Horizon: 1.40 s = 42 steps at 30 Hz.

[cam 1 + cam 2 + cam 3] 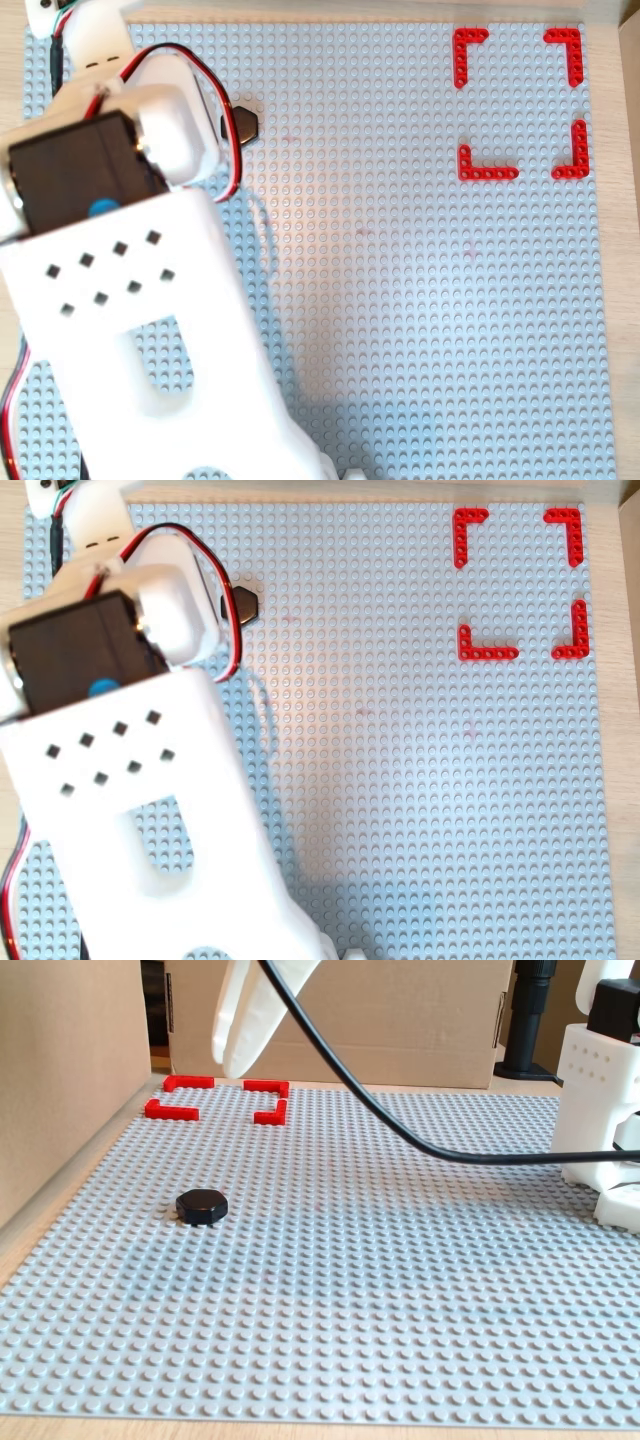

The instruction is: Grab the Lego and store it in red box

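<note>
1. The Lego, a small black flat-topped piece, sits on the grey studded baseplate that covers the tabletop. In the fixed view it lies toward the plate's left edge; in both overhead views most of it shows beside the white arm, with a cable crossing it, near the plate's top-left corner.
2. The gripper hangs in the air at the top of the fixed view, tips pointing down. Its two white fingers lie close together with only a thin slit between them, and nothing is held. It looks nearly closed.
3. The red box, four red corner brackets with gaps between them, stands empty at the far left corner in the fixed view, and at the top-right corner in both overhead views, well apart from the black piece.
4. The deciding relation: the piece lies below the fingertips and apparently farther from the camera. The grab is not yet made; I judge the fingers must spread, then descend over it.
</note>
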Tool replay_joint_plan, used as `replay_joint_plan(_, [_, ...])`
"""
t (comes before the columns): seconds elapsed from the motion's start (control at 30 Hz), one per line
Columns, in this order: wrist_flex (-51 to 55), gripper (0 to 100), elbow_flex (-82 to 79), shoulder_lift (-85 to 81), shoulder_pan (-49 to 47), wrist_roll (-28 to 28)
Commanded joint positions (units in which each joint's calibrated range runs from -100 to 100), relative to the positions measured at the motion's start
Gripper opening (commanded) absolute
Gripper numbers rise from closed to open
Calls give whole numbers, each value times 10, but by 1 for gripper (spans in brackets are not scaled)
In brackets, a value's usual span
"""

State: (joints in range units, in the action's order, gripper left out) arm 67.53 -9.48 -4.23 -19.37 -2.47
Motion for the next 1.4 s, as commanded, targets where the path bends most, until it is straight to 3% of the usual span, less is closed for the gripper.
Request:
replay_joint_plan(0.0, [-32,14,17,30,-1,0])
replay_joint_plan(0.6, [-118,14,20,164,52,-1])
replay_joint_plan(1.37, [-123,14,8,203,44,-12])
